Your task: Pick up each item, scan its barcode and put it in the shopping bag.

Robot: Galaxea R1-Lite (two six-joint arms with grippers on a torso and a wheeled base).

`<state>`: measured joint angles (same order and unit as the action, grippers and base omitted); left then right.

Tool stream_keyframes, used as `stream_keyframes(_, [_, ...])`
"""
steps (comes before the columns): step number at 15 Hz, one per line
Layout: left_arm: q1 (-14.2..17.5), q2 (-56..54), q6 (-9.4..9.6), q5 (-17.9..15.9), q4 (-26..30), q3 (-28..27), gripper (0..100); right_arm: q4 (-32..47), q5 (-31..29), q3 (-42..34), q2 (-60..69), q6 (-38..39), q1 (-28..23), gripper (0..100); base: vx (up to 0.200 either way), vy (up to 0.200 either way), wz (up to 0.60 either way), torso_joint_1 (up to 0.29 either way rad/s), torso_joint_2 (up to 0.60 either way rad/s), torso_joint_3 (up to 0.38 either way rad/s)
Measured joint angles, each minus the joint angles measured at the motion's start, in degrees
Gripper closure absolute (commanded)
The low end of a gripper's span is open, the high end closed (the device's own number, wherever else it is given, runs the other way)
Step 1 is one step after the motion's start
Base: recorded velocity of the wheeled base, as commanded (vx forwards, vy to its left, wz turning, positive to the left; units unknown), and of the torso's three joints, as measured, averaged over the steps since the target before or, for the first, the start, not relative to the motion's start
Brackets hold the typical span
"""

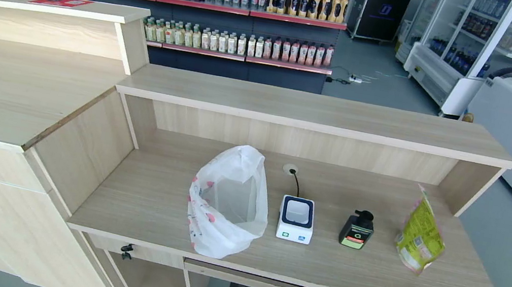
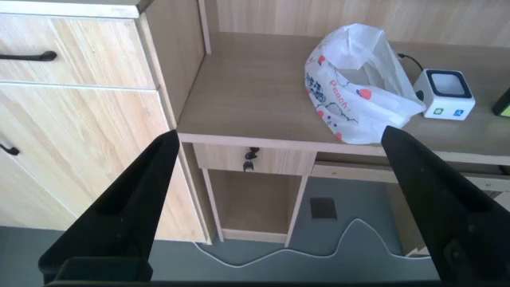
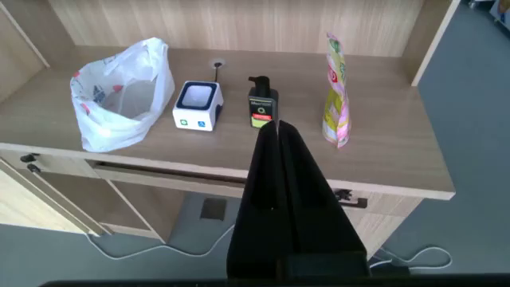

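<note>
Nearest: left pincer, fingers wide apart with nothing between them, held on the near side of the surface. The right pincer has its fingers pressed together, gripping nothing, also on the near side. On the surface, in one row: bag standing, mouth open; scanner just beside it at 3 o'clock; bottle upright at the scanner's 3 o'clock; pouch upright, farther toward 3 o'clock, apart from the bottle. The scanner's cable runs toward 12 o'clock into a grommet. Beyond, shelves of drinks.
</note>
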<state>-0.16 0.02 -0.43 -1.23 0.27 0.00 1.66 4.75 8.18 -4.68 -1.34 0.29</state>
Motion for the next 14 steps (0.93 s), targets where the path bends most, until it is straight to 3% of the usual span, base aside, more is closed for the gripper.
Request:
stream_keyframes(3, [-0.02, 0.0, -0.01, 0.01, -0.02, 0.0, 0, -5.1, -0.07, 9.4, -16.01, 1.85, 0.0, 100, 0.0, 0.0, 0.0, 0.0, 0.0, 0.0])
stream_keyframes(4, [-0.02, 0.0, -0.01, 0.01, -0.02, 0.0, 0, -8.61, -0.02, 11.11, -23.02, 1.67, -0.16, 0, 0.0, 0.0, 0.0, 0.0, 0.0, 0.0])
stream_keyframes(6, [-0.05, 0.0, -0.01, 0.01, -0.02, 0.0, 0, -18.49, 0.72, 11.69, -36.0, 0.83, -0.4, 0, 0.0, 0.0, 0.0, 0.0, 0.0, 0.0])
stream_keyframes(10, [0.0, 0.0, -0.04, 0.01, -0.02, 0.0, 0, -40.55, 2.83, 5.74, -59.23, -1.3, -1.78, 0, 0.0, 0.0, 0.0, 0.0, 0.0, 0.0])
stream_keyframes(14, [-0.05, 0.0, -0.04, 0.01, -0.02, 0.0, 0, -49.55, 6.02, 2.47, -77.12, -6.97, -6.16, 0, 0.0, 0.0, 0.0, 0.0, 0.0, 0.0])
